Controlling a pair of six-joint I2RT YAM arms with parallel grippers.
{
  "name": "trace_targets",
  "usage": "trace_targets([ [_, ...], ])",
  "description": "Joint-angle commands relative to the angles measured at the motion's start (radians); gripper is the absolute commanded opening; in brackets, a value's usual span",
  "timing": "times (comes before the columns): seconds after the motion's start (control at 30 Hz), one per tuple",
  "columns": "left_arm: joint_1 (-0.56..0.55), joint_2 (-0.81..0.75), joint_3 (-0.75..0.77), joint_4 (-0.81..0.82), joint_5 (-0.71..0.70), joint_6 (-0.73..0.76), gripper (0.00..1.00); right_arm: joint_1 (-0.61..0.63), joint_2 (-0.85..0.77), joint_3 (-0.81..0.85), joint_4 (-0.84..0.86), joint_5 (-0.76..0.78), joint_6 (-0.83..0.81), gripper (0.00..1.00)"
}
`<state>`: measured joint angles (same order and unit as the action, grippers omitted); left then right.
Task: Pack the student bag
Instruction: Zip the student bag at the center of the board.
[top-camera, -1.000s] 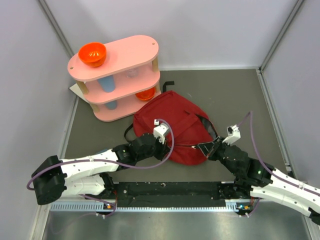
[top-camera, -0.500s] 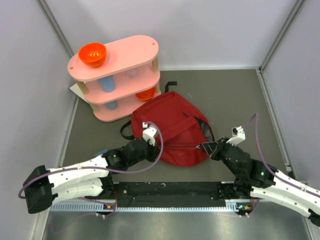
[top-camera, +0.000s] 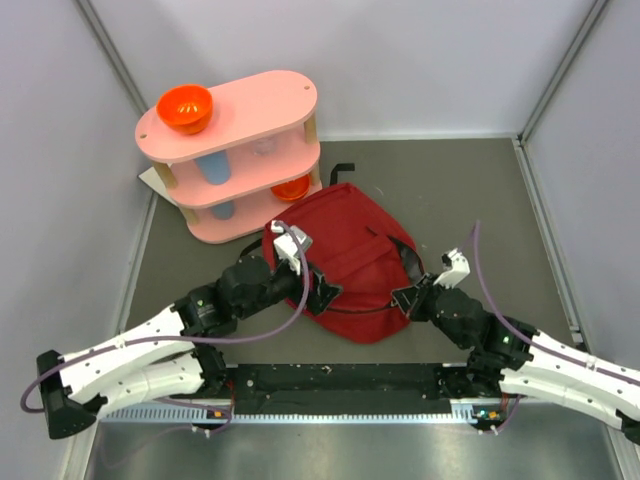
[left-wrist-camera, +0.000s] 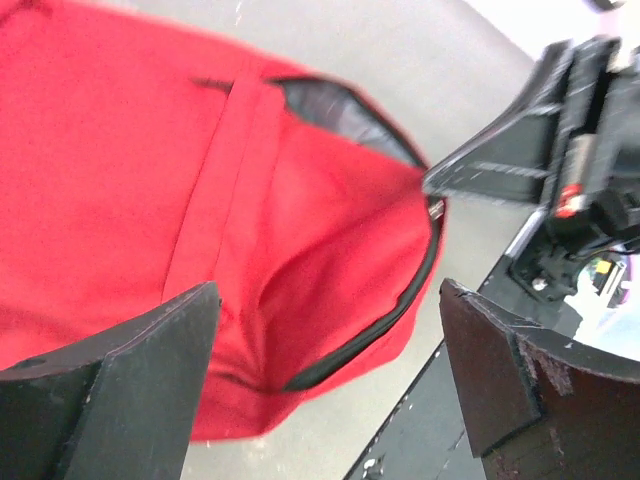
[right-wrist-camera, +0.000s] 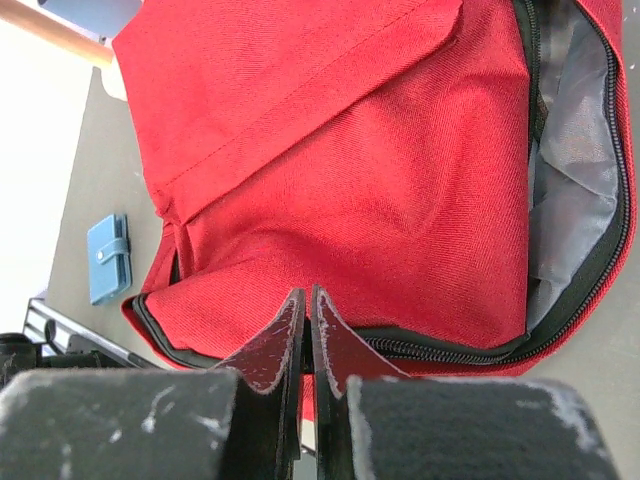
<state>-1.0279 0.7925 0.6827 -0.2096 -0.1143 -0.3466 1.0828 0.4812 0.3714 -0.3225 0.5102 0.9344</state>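
Here the left gripper stands spread wide and holds nothing; its two dark fingers frame the student bag, which lies flat on the grey table directly under it. Between those fingers the red cloth shows a fold and a stretch of the black zip. Straight ahead of this gripper, across the bag's near corner, is the right gripper. Its fingers are pressed together, and their tips pinch the bag's rim just by the zip, where the cloth is drawn up to a point. To the right of those closed fingers the bag's mouth gapes and the grey lining shows. To their left, past the bag's edge, a small blue case lies on the table, apart from the bag. Beyond the bag from both grippers, near its far left corner, stands a pink shelf unit with an orange bowl on its top tier
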Motion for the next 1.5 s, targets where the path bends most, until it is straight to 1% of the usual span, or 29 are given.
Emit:
trace_targets([
  [0.0,0.002,0.112,0.104,0.049,0.167,0.144,0.95,-0.011,0.000,0.008,0.099,0.002,-0.032,0.00],
  [0.07,-0.003,0.201,0.124,0.062,0.261,0.153,0.95,-0.011,-0.012,0.012,0.091,0.013,-0.043,0.00],
  [0.17,-0.038,0.302,0.146,0.094,0.317,0.155,0.95,-0.011,-0.030,0.017,0.057,0.034,-0.036,0.00],
  [0.23,-0.076,0.342,0.152,0.111,0.317,0.158,0.95,-0.011,-0.052,0.012,0.040,0.048,-0.022,0.00],
  [0.4,-0.127,0.459,0.155,0.174,0.306,0.141,0.95,-0.011,-0.101,-0.006,0.010,0.071,0.009,0.00],
  [0.5,-0.141,0.507,0.153,0.200,0.274,0.115,0.92,-0.011,-0.110,-0.006,-0.003,0.070,0.014,0.00],
  [0.53,-0.144,0.527,0.152,0.200,0.271,0.106,0.89,-0.012,-0.108,-0.005,-0.004,0.070,0.015,0.00],
  [0.57,-0.144,0.536,0.152,0.234,0.260,0.100,0.86,-0.011,-0.108,-0.003,-0.004,0.068,0.014,0.00],
  [0.63,-0.144,0.550,0.153,0.243,0.245,0.086,0.75,-0.011,-0.108,-0.002,-0.009,0.068,0.017,0.00],
  [0.67,-0.143,0.554,0.153,0.246,0.240,0.081,0.61,-0.011,-0.107,0.000,-0.012,0.070,0.017,0.00],
  [0.7,-0.144,0.559,0.152,0.248,0.229,0.074,0.54,-0.011,-0.108,0.000,-0.015,0.071,0.017,0.00],
  [0.73,-0.144,0.560,0.152,0.251,0.225,0.067,0.44,-0.011,-0.107,0.000,-0.018,0.073,0.017,0.00],
  [0.77,-0.144,0.560,0.149,0.251,0.220,0.070,0.26,-0.011,-0.108,0.000,-0.024,0.080,0.015,0.00],
  [0.83,-0.144,0.557,0.147,0.237,0.205,0.067,0.07,-0.012,-0.110,0.004,-0.050,0.094,0.023,0.00],
  [0.87,-0.144,0.556,0.147,0.230,0.190,0.069,0.00,-0.011,-0.115,0.007,-0.061,0.108,0.027,0.00],
  [0.93,-0.144,0.539,0.143,0.188,0.179,0.060,0.00,-0.011,-0.115,0.014,-0.093,0.140,0.052,0.00],
  [1.0,-0.144,0.522,0.115,0.180,0.168,0.054,0.00,-0.012,-0.118,0.021,-0.134,0.158,0.058,0.00],
  [1.17,-0.143,0.401,0.022,0.179,0.127,0.031,0.00,-0.011,-0.121,0.023,-0.202,0.201,0.121,0.00],
  [1.23,-0.144,0.354,-0.017,0.167,0.123,0.017,0.00,-0.012,-0.119,0.021,-0.216,0.214,0.142,0.00],
  [1.3,-0.144,0.327,-0.050,0.158,0.085,0.005,0.00,-0.011,-0.119,0.018,-0.217,0.218,0.149,0.00],
  [1.47,-0.144,0.255,-0.101,0.130,0.061,-0.028,0.00,-0.012,-0.107,0.021,-0.220,0.234,0.159,0.00],
])
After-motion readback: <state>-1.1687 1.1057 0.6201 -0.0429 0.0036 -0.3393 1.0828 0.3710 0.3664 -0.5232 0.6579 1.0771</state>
